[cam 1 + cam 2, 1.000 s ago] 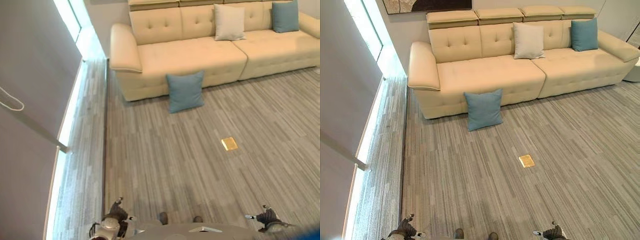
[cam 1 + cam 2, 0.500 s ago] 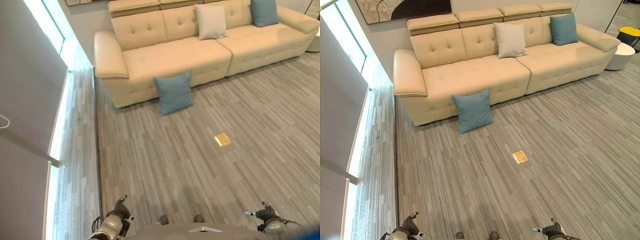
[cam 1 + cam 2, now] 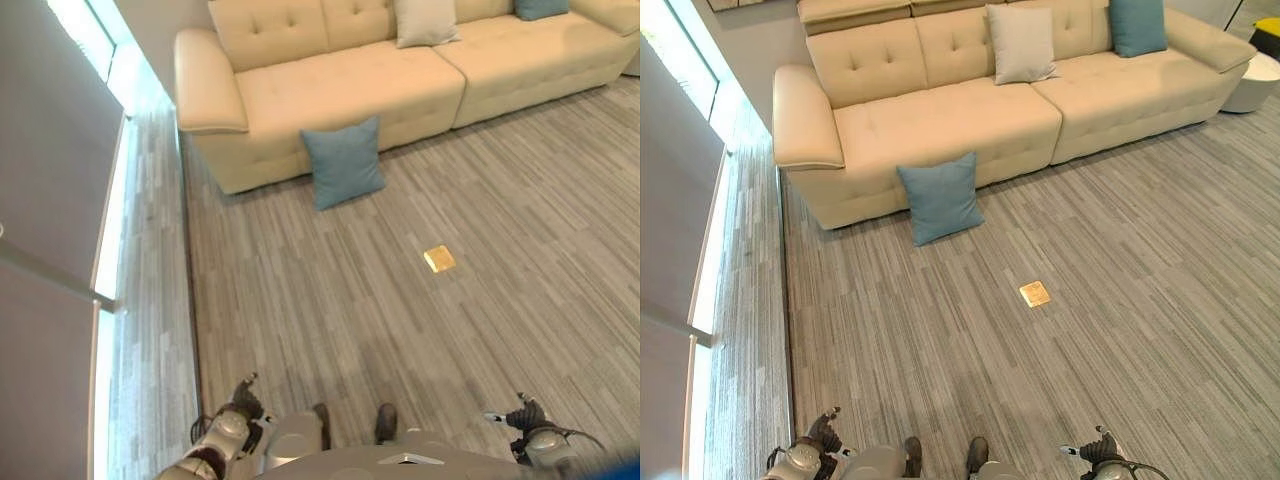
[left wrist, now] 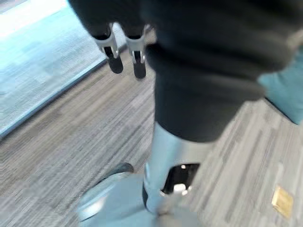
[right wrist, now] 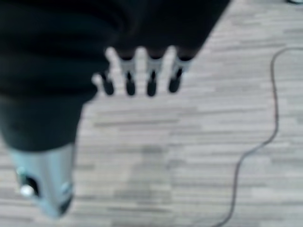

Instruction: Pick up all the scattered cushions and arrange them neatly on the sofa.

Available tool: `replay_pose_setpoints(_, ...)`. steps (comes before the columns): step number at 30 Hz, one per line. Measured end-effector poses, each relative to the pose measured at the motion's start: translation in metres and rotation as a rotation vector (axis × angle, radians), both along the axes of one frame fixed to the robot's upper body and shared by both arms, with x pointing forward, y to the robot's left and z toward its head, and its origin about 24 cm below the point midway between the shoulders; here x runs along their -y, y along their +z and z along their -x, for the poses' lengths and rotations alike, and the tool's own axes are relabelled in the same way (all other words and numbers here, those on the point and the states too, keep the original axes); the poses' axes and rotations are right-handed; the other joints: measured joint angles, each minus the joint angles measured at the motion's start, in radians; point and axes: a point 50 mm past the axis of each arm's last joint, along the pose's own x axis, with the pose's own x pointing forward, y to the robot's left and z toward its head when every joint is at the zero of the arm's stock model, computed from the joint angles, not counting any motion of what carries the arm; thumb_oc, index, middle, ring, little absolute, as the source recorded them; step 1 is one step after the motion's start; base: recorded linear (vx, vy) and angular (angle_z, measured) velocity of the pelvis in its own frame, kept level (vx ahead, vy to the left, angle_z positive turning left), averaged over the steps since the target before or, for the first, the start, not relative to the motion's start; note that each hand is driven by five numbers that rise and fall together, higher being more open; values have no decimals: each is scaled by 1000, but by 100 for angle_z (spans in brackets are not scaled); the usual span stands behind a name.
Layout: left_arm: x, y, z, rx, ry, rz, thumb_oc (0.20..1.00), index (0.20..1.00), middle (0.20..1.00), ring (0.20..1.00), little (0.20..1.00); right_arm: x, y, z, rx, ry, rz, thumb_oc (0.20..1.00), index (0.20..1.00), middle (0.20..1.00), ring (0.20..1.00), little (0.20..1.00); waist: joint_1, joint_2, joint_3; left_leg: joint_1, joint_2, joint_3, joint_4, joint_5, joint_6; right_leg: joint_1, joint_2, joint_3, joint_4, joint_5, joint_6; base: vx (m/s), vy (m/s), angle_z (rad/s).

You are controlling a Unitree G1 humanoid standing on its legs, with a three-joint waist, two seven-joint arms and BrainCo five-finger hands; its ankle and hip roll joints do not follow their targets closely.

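A blue cushion (image 3: 940,197) stands on the floor, leaning against the front of the cream sofa (image 3: 940,115). On the seat, a grey-white cushion (image 3: 1021,42) and another blue cushion (image 3: 1137,25) lean on the backrest. My left hand (image 3: 823,431) hangs low at the bottom left, far from the cushions, fingers (image 4: 113,59) straight and holding nothing. My right hand (image 3: 1098,450) hangs at the bottom right, fingers (image 5: 150,80) straight and empty. A corner of the floor cushion (image 4: 284,92) shows in the left wrist view.
A small brass floor plate (image 3: 1035,294) lies in the carpet between me and the sofa. A glass wall with a lit strip (image 3: 700,300) runs along the left. A round white side table (image 3: 1255,80) stands by the sofa's right end.
The camera has tilted down and moved closer, so the sofa and cushions sit higher and larger in view. Both hands still hang at my sides.
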Motion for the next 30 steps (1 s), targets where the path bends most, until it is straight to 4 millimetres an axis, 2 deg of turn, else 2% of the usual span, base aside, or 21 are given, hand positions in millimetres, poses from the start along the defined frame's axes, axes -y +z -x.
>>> replay_pose_setpoints(1, 0, -1, 3, -14, 4, -1, 1000, 1000, 1000, 1000, 1000, 0, 0, 0, -2, 3, 1, 1000, 1000, 1000, 1000, 1000, 1, 1, 1, -13, -10, -10, -7, -7, -2, -1, 1, 2, 0, -3, -3, 125, 31, 3)
replay_pose_setpoints(4, 4, -2, 2, -17, 1, 9, 1000, 1000, 1000, 1000, 1000, -1, 2, -8, 15, 12, 1, 1000, 1000, 1000, 1000, 1000, 20, 3, 9, -3, -26, -36, -237, 9, -2, -13, 1, 19, -3, -3, -3, 186, 66, -15)
replay_pose_setpoints(5, 3, -4, 9, -39, 6, 10, 1000, 1000, 1000, 1000, 1000, -2, 4, -16, 31, 23, 3, 1000, 1000, 1000, 1000, 1000, 32, 12, 10, 0, -34, -46, -373, 35, -9, -11, 11, 37, -3, -12, 8, 277, 117, -31)
replay_pose_setpoints(7, 4, -5, 11, -50, 8, 10, 1000, 1000, 1000, 1000, 1000, -2, 8, -26, 54, 31, 6, 1000, 1000, 1000, 1000, 1000, 48, 21, 18, 0, -35, -53, -502, 70, -29, -5, 20, 55, -3, -19, 9, 207, 115, -32)
replay_pose_setpoints(9, 3, -7, 14, -63, 13, 15, 1000, 1000, 1000, 1000, 1000, -3, 11, -36, 76, 43, 7, 1000, 1000, 1000, 1000, 1000, 67, 49, 19, -5, -31, -73, -504, 81, -18, 16, 44, 101, -3, -26, 29, 192, 135, -76)
replay_pose_setpoints(10, 4, -9, 23, -84, 23, 21, 1000, 1000, 1000, 1000, 1000, -5, 10, -34, 71, 52, 5, 1000, 1000, 1000, 1000, 1000, 88, 42, 4, 7, -40, -144, -472, 86, -7, 31, 42, 142, 2, -44, 29, 254, 204, -113)
replay_pose_setpoints(12, 6, -11, 26, -91, 23, 27, 1000, 1000, 1000, 1000, 1000, -3, 11, -34, 66, 64, 15, 1000, 1000, 1000, 1000, 1000, 88, 61, -21, 34, -44, -141, -429, 87, -4, 51, 42, 170, 5, -63, 50, 286, 241, -81)
replay_pose_setpoints(13, 9, -12, 32, -98, 33, 38, 1000, 1000, 1000, 1000, 1000, -2, 7, -25, 28, 52, 19, 1000, 1000, 1000, 1000, 1000, 98, 72, -39, 83, -23, -107, -456, 103, 80, 38, 33, 184, 76, -124, 65, 149, 138, -75)
replay_pose_setpoints(14, 7, -10, 26, -78, 30, 35, 1000, 1000, 1000, 1000, 1000, -7, 4, -23, 14, 65, 8, 1000, 1000, 1000, 1000, 1000, 98, 53, -47, 100, -40, -78, -465, 83, 99, 11, 6, 165, 159, -147, 93, 202, 205, -81)
replay_pose_setpoints(16, 3, -8, 22, -68, 35, 27, 1000, 1000, 1000, 1000, 1000, -10, 2, -20, 7, 75, -1, 1000, 1000, 1000, 1000, 1000, 91, 42, -48, 125, -49, -50, -468, 81, 131, -59, -38, 97, 362, -218, 139, 115, 219, -40)
replay_pose_setpoints(17, 0, -3, 6, -30, 26, 18, 1000, 1000, 1000, 1000, 1000, -10, 1, -17, -11, 82, 4, 1000, 1000, 1000, 1000, 1000, 86, 27, -50, 158, -76, -43, -460, 52, 157, -138, -81, 98, 563, -206, 191, 231, 306, 7)
replay_pose_setpoints(18, -1, 1, -4, -2, 26, 17, 1000, 1000, 1000, 1000, 1000, -10, 0, -14, -16, 81, 3, 1000, 1000, 1000, 1000, 1000, 61, 28, -37, 197, -96, -55, -450, 28, 195, -263, -139, 75, 871, -101, 231, 198, 220, 18)
replay_pose_setpoints(19, 0, 3, -9, 19, 30, 25, 1000, 1000, 1000, 1000, 1000, -11, -2, -10, -28, 78, -2, 1000, 1000, 1000, 1000, 1000, 55, 33, -35, 219, -105, -74, -445, -2, 215, -301, -155, 65, 931, -105, 233, 347, 67, 31)
replay_pose_setpoints(20, 1, 3, -10, 38, 56, 43, 1000, 1000, 1000, 1000, 1000, -13, -1, -14, -15, 85, -9, 1000, 1000, 1000, 1000, 1000, 51, 36, -38, 240, -109, -88, -442, -12, 234, -344, -172, 44, 926, -126, 219, 294, -47, 16)
replay_pose_setpoints(22, 3, 5, -15, 50, 54, 49, 1000, 1000, 1000, 1000, 1000, -18, 0, -19, 1, 102, -20, 1000, 1000, 1000, 1000, 1000, 35, 45, -28, 262, -118, -108, -454, -34, 230, -377, -181, 20, 798, -137, 221, 317, -88, 24)
replay_pose_setpoints(23, 3, 5, -15, 51, 62, 54, 1000, 1000, 1000, 1000, 1000, -19, 0, -22, 4, 112, -24, 1000, 1000, 1000, 1000, 1000, 35, 32, -23, 277, -122, -103, -461, -24, 225, -369, -180, -3, 608, -127, 221, 346, -141, 28)
replay_pose_setpoints(25, 2, 4, -12, 41, 82, 57, 1000, 1000, 1000, 1000, 1000, -22, 1, -26, 17, 119, -33, 1000, 1000, 1000, 1000, 1000, 33, 25, -5, 297, -136, -121, -461, -60, 189, -389, -184, -22, 434, -86, 238, 342, -137, 24)
replay_pose_setpoints(26, -3, 1, -4, 10, 117, 50, 1000, 1000, 1000, 1000, 1000, -27, 2, -31, 28, 124, -44, 1000, 1000, 1000, 1000, 1000, 30, 15, -3, 308, -142, -125, -462, -65, 201, -375, -176, -32, 223, -22, 243, 347, -147, 22)
replay_pose_setpoints(27, -5, 0, 0, 3, 136, 51, 1000, 1000, 1000, 1000, 1000, -28, 1, -29, 23, 123, -49, 1000, 1000, 1000, 1000, 1000, 23, 8, 3, 322, -147, -137, -464, -85, 184, -390, -178, -31, 174, 11, 253, 466, -212, 24)
replay_pose_setpoints(28, -7, -2, 6, -9, 162, 54, 1000, 1000, 1000, 1000, 1000, -30, 1, -33, 32, 125, -53, 1000, 1000, 1000, 1000, 1000, 23, 4, 3, 342, -148, -142, -465, -95, 192, -386, -177, -33, 121, 45, 255, 322, -160, 19)
replay_pose_setpoints(30, -9, -6, 21, -46, 185, 51, 1000, 1000, 1000, 1000, 1000, -30, 0, -29, 20, 121, -57, 1000, 1000, 1000, 1000, 1000, 16, 1, 4, 400, -147, -157, -470, -133, 179, -372, -185, -67, 130, 81, 244, 275, -136, 23)
